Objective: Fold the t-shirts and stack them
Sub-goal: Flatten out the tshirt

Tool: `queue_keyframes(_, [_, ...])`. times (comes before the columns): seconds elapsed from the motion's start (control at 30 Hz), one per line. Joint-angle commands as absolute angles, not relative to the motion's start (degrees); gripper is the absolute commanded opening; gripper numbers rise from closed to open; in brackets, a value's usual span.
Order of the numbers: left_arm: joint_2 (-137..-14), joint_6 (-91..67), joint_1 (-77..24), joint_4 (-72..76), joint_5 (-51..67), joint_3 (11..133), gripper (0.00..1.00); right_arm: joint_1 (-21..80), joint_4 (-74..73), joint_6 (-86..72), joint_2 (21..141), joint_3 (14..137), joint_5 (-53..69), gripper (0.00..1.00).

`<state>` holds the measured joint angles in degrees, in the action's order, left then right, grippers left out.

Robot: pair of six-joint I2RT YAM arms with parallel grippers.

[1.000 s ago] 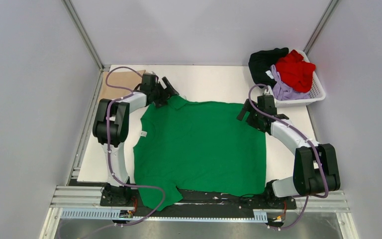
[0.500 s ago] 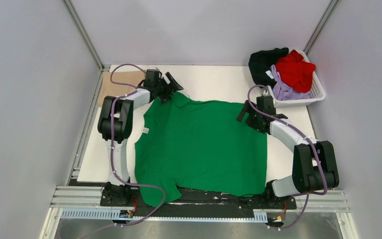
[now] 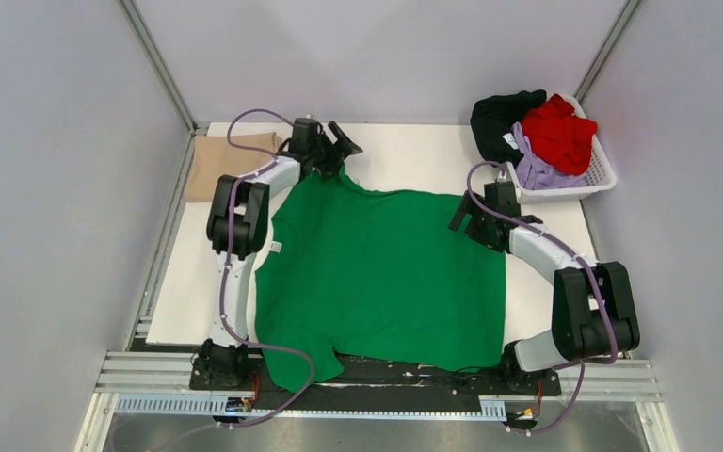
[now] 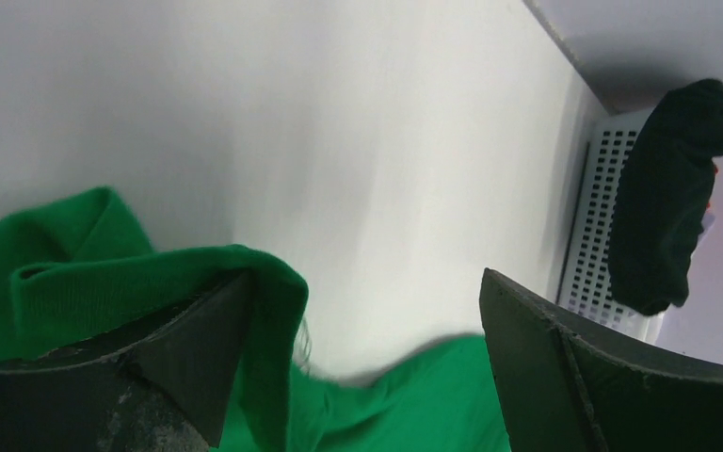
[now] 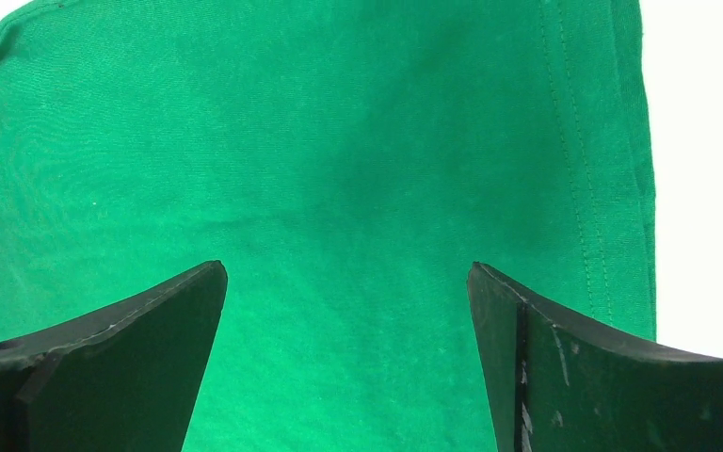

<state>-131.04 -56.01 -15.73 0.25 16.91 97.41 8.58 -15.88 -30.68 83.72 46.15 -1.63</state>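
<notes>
A bright green t-shirt (image 3: 377, 273) lies spread flat across the table's middle. My left gripper (image 3: 336, 151) is at the shirt's far left corner, open. In the left wrist view a fold of the green t-shirt (image 4: 245, 273) drapes over the left finger, and my left gripper (image 4: 367, 320) has only table and cloth between its jaws. My right gripper (image 3: 472, 219) hovers open over the shirt's far right edge. In the right wrist view the green t-shirt (image 5: 339, 169) fills the space under my right gripper (image 5: 348, 301). A folded tan t-shirt (image 3: 218, 162) lies at the far left.
A white basket (image 3: 595, 175) at the far right corner holds black (image 3: 501, 118), red (image 3: 559, 132) and lavender (image 3: 538, 169) t-shirts. The left wrist view shows the basket (image 4: 591, 235) with the black t-shirt (image 4: 668, 188) hanging over it. The green shirt's near edge overhangs the table front.
My left arm has swung right along the back of the table, pulling the shirt's far left corner with it and uncovering more of the tan shirt. The right arm has stayed put.
</notes>
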Motion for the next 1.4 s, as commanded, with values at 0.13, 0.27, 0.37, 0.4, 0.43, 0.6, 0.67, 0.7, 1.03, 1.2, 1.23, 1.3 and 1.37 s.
queue_keyframes(0.13, [-150.9, -56.0, -16.7, -13.0, 13.6, 131.6, 0.99, 8.6, -13.4, -29.3, 82.7, 46.0, -3.5, 1.00])
queue_keyframes(0.27, [-150.9, -51.3, -17.8, -18.1, 11.5, 139.8, 1.00, 8.6, -13.7, -29.0, 80.7, 45.4, -4.0, 1.00])
queue_keyframes(0.37, [-145.4, -47.9, -18.1, -18.0, 9.1, 133.7, 1.00, 8.6, -14.3, -28.8, 79.5, 45.2, -4.7, 1.00])
queue_keyframes(0.4, [-142.2, -45.6, -18.1, -19.1, 8.6, 131.3, 1.00, 8.6, -14.7, -28.8, 79.1, 45.2, -5.1, 1.00])
queue_keyframes(0.43, [-140.5, -44.4, -18.2, -20.0, 7.9, 130.4, 1.00, 8.6, -15.2, -28.9, 78.8, 45.3, -5.4, 1.00])
queue_keyframes(0.6, [-125.4, -33.4, -19.8, -31.8, 1.8, 118.5, 1.00, 8.6, -17.6, -30.1, 76.4, 44.7, -4.5, 1.00])
queue_keyframes(0.67, [-118.3, -30.8, -21.1, -33.4, -5.0, 109.1, 1.00, 8.6, -18.3, -30.1, 75.4, 43.9, -3.7, 1.00])
queue_keyframes(0.7, [-113.6, -29.8, -22.0, -33.3, -6.0, 105.9, 1.00, 8.6, -18.9, -30.0, 74.9, 43.5, -3.3, 1.00])
queue_keyframes(1.03, [-101.9, -33.2, -23.3, -32.4, -2.9, 77.0, 1.00, 8.7, -22.0, -30.5, 75.3, 41.3, -1.0, 1.00])
queue_keyframes(1.2, [-105.1, -34.0, -23.3, -30.0, -1.5, 75.3, 1.00, 8.8, -21.9, -30.7, 79.3, 42.5, -1.0, 1.00])
queue_keyframes(1.23, [-106.7, -34.0, -23.3, -29.9, -1.2, 76.3, 1.00, 8.7, -21.8, -30.6, 80.3, 43.0, -0.9, 1.00])
queue_keyframes(1.3, [-109.2, -34.0, -23.3, -29.7, -1.0, 77.7, 1.00, 8.8, -21.7, -30.6, 82.2, 43.9, -1.0, 1.00])
queue_keyframes(1.37, [-111.7, -34.2, -23.0, -29.6, -1.2, 79.0, 1.00, 8.7, -21.5, -30.2, 84.9, 44.9, -1.2, 1.00])
